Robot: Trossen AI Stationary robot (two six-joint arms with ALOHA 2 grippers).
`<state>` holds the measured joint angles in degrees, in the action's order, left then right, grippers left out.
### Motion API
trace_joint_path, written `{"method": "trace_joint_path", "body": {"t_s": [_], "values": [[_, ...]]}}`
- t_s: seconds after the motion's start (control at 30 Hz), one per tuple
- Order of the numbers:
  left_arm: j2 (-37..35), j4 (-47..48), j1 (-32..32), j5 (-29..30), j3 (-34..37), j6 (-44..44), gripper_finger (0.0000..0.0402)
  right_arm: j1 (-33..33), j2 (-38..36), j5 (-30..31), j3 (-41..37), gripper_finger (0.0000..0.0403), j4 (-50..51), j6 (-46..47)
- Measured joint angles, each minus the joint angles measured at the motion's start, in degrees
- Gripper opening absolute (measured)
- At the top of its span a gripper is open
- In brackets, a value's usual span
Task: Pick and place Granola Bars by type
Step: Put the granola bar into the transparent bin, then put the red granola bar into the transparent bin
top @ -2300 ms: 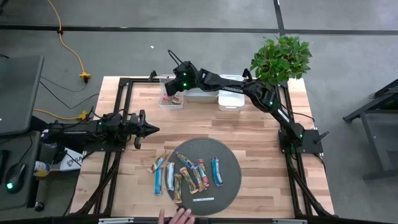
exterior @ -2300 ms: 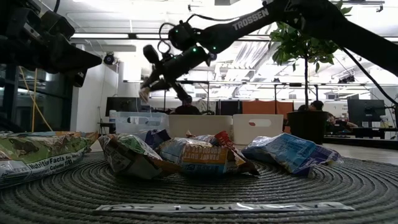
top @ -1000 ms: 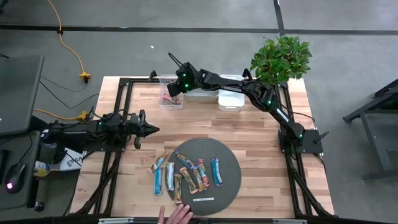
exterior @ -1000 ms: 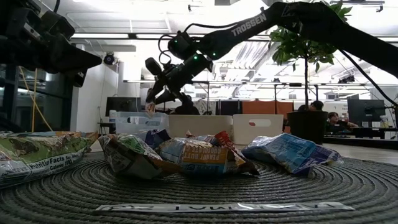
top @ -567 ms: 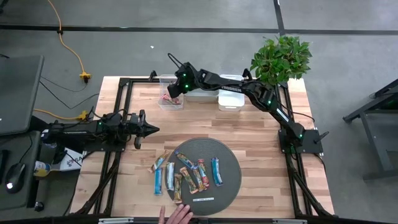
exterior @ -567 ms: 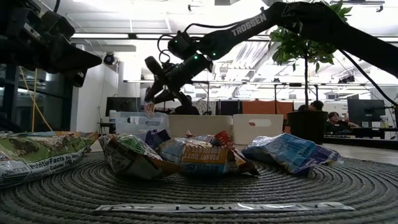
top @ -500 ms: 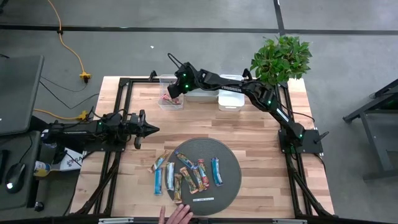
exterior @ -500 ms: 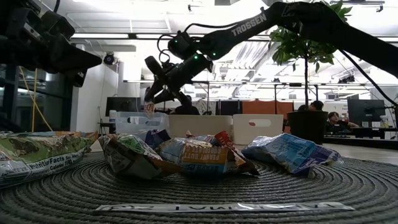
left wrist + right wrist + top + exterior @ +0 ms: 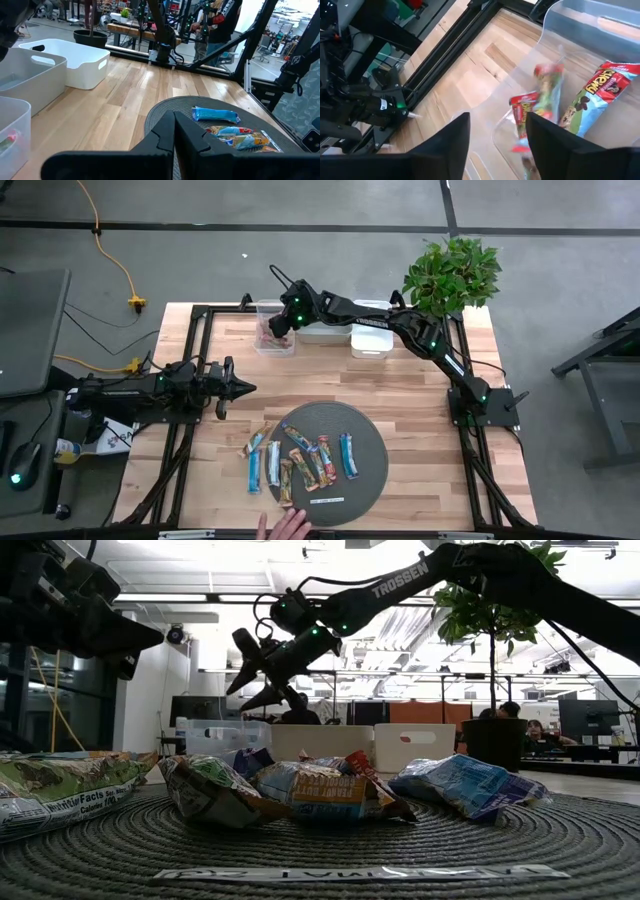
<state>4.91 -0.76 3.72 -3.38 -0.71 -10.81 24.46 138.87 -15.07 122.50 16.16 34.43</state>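
From above, the right gripper (image 9: 272,330) is seen over a clear bin (image 9: 262,348) at the desk's (image 9: 420,395) far edge, but its fingers are too small to read there; the low view shows them spread wide and empty. The right wrist view shows most clearly what lies in the bin: red-pink bars (image 9: 590,100), one blurred. The remaining bars (image 9: 300,460) are seen on a round mat (image 9: 370,445) and on the desk just left of it; in the low view their printed wrappers are made out. The left gripper (image 9: 245,387) waits at the desk's left, its fingers pressed together, as the left wrist view confirms. A hand (image 9: 290,527) is cut off at the near edge.
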Motion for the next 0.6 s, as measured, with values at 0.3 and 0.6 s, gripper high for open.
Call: {"method": "trace_joint_path", "body": {"t_s": [0.3,0.6], "values": [[0.00,0.01,0.01,0.00,0.02,0.00,0.0000,-0.01,-0.34,-0.56,0.00,0.0195,-4.91,-0.42],[0.00,0.01,-0.01,-0.02,0.01,0.02,0.0000,-0.15,-4.00,0.90,0.00,0.0195,-5.70,-3.91]]}}
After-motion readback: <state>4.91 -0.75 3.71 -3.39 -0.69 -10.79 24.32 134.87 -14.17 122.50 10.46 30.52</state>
